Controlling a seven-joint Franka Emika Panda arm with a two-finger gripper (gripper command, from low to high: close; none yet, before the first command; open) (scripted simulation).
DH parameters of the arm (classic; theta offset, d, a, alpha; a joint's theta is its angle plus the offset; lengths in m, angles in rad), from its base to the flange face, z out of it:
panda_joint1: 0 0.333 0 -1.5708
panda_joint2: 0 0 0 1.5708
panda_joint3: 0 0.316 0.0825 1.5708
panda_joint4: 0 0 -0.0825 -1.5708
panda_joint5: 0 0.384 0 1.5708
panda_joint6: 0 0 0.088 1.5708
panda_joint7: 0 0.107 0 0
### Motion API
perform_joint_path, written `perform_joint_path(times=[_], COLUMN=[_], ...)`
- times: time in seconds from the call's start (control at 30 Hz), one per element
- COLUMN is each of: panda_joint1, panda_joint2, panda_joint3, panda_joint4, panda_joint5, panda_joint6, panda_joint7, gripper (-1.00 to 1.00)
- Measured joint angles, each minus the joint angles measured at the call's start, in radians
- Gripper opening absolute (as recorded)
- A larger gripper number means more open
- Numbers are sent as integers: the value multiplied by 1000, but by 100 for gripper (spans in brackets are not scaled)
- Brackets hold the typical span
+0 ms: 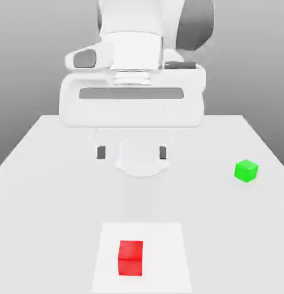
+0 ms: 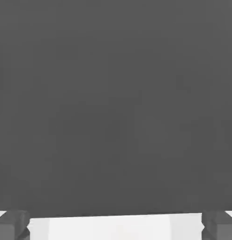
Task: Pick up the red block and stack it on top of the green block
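Observation:
The red block is a small cube near the front of the white table, sitting on a lighter square patch. The green block rests on the table toward the exterior view's right, farther back. My gripper hangs above the middle of the table, well behind the red block and to the left of the green one. Its two dark fingertips stand wide apart, open, with nothing between them. In the hand view the gripper shows both fingertips far apart over the pale table.
The white table stretches across the exterior view, with its edges at the left and right. A lighter square patch lies under the red block at the front. The arm's large white body rises behind my gripper.

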Motion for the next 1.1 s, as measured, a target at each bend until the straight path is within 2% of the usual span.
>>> perform_joint_path(times=[0.23, 0.4, 0.43, 0.67, 0.83, 0.93, 1.1], panda_joint1=[-10, -17, -19, -20, -17, 45, 245], panda_joint2=[254, 435, 467, 473, 318, 251, 165], panda_joint3=[-4, 4, 6, 8, 2, 70, 191], panda_joint4=[-83, -71, -66, -65, -89, -114, -162], panda_joint5=[3, 16, 18, 16, 4, 44, 137], panda_joint6=[121, 263, 290, 295, 163, 126, 100], panda_joint7=[-8, -18, -20, -18, -9, -1, 17], gripper=[0, 0, -100, -100, -100, -100, -100])
